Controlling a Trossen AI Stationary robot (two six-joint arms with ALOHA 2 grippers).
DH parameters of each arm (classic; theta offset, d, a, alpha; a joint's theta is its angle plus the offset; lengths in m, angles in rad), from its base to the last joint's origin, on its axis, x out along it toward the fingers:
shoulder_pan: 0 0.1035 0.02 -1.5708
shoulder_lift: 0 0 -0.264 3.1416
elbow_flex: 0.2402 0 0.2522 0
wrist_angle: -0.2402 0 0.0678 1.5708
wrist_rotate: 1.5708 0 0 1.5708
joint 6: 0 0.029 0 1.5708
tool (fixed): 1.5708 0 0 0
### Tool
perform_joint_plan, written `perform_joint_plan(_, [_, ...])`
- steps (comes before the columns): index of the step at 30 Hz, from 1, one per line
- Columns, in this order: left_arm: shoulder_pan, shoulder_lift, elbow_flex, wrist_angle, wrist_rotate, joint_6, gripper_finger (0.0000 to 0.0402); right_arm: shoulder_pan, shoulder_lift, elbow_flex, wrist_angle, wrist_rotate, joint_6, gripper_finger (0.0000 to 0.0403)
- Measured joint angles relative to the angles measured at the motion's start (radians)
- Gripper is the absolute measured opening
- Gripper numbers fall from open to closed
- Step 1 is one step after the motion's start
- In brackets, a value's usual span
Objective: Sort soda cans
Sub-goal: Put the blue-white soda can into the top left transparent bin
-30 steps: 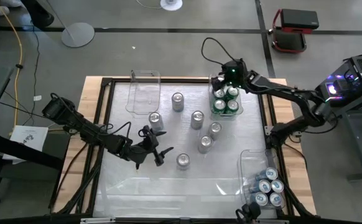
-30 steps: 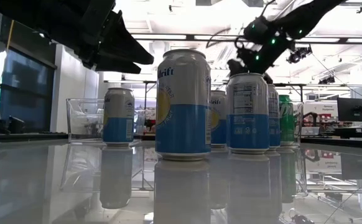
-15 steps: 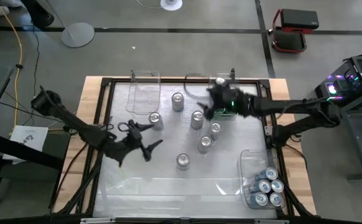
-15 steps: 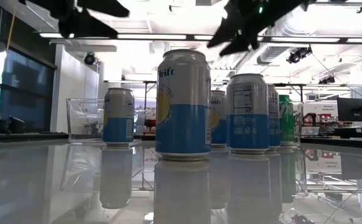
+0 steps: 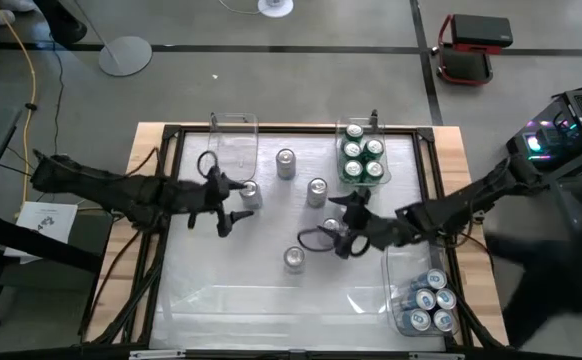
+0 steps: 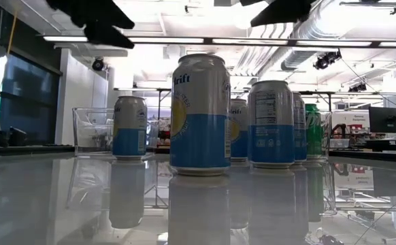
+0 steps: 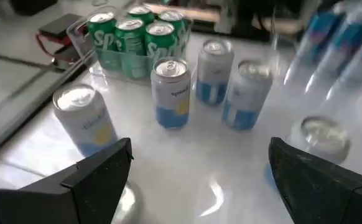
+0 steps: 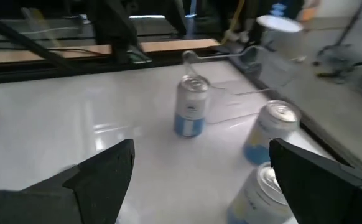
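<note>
Across the desk (image 5: 221, 290) middle, loose soda cans (image 5: 317, 190) stand unsorted between bins already grouping green cans (image 5: 362, 159) far right and blue ones (image 5: 429, 303) near right. Left hand (image 5: 233, 203) and right hand (image 5: 339, 225) hover open, empty, each apparently lining up a can.

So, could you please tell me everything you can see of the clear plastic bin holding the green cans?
The clear rectangular plastic bin sits at the far edge of the white tabletop, towards the right arm's side. Its see-through walls look thin and rigid. Five green soda cans with silver tops stand upright inside, packed close together and filling most of it. Neither gripper touches it, and the loose blue-and-silver cans stand apart from it.
</note>
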Motion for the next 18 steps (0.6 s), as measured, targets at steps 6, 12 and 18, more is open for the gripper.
perform_joint_plan(6, [0.151, 0.124, 0.240, -0.330, 0.142, 0.263, 0.0355, 0.056, 0.050, 0.000, -0.004, 0.146, 0.027, 0.0357])
perform_joint_plan(12, [0.264, 0.268, 0.363, -0.517, 0.215, 0.370, 0.0355, 0.056, 0.088, 0.000, -0.005, 0.151, 0.050, 0.0357])
perform_joint_plan(18, [0.288, 0.369, 0.367, -0.533, 0.275, 0.569, 0.0355, 0.058, 0.109, 0.000, -0.005, 0.150, 0.058, 0.0357])
